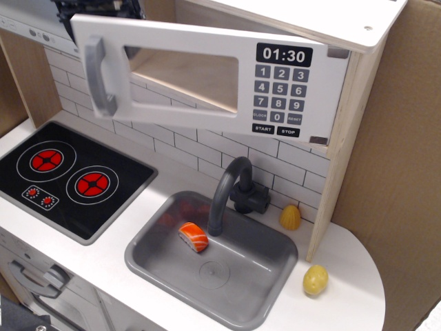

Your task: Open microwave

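Note:
The white microwave point(207, 76) hangs above the counter, its windowed door swung partly open on the right-hand hinge. The grey bar handle point(96, 76) is on the door's free left edge. The black clock display point(284, 54) reads 01:30, with the grey keypad point(278, 96) below it. The pale wood inside shows through the window. My gripper point(100, 8) is a dark shape at the top left, just behind the door's upper left corner. Its fingers are mostly hidden by the door and the frame edge, so I cannot tell whether it is open or shut.
A black two-burner stovetop point(69, 176) lies at the left. A grey sink point(234, 269) with a curved faucet point(224, 193) holds a salmon sushi piece point(193, 236). Two yellow toy foods point(290, 217) point(315, 279) sit at the right. A cardboard wall point(400, 172) closes off the right.

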`<state>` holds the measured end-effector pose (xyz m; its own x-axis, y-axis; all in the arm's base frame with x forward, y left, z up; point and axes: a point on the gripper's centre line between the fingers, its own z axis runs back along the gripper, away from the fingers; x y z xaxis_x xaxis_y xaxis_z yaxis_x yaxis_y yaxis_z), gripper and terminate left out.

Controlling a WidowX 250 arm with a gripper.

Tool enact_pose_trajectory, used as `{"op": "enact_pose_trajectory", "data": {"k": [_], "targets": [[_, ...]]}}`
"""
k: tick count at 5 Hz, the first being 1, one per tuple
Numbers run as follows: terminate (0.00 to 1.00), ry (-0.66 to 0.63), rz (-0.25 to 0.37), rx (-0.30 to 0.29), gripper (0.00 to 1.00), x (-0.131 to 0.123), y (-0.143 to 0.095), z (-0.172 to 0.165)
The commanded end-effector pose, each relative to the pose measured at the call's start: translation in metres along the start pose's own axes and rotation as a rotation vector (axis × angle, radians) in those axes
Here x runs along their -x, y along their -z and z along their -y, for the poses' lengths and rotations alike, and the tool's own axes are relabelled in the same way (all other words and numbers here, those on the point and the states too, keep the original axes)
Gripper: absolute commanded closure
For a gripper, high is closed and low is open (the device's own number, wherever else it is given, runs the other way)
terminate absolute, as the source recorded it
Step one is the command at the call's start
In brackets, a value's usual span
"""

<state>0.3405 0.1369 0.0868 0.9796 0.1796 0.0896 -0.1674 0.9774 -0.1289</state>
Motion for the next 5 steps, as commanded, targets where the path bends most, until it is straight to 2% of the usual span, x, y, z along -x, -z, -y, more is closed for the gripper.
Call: {"op": "enact_pose_trajectory", "data": {"k": [1,2,3,4,5], "targets": [[0.00,0.133,-0.022,0.005,0.00,0.049,-0.030,0.046],[0.00,0.145,-0.047,0.001,0.00,0.061,-0.023,0.063],[0.00,0.095,-0.009,-0.007,0.00,0.059,-0.018,0.064],[0.00,0.095,-0.009,-0.007,0.00,0.059,-0.018,0.064],[1.00,0.095,-0.009,-0.007,0.00,0.059,-0.018,0.064]]}}
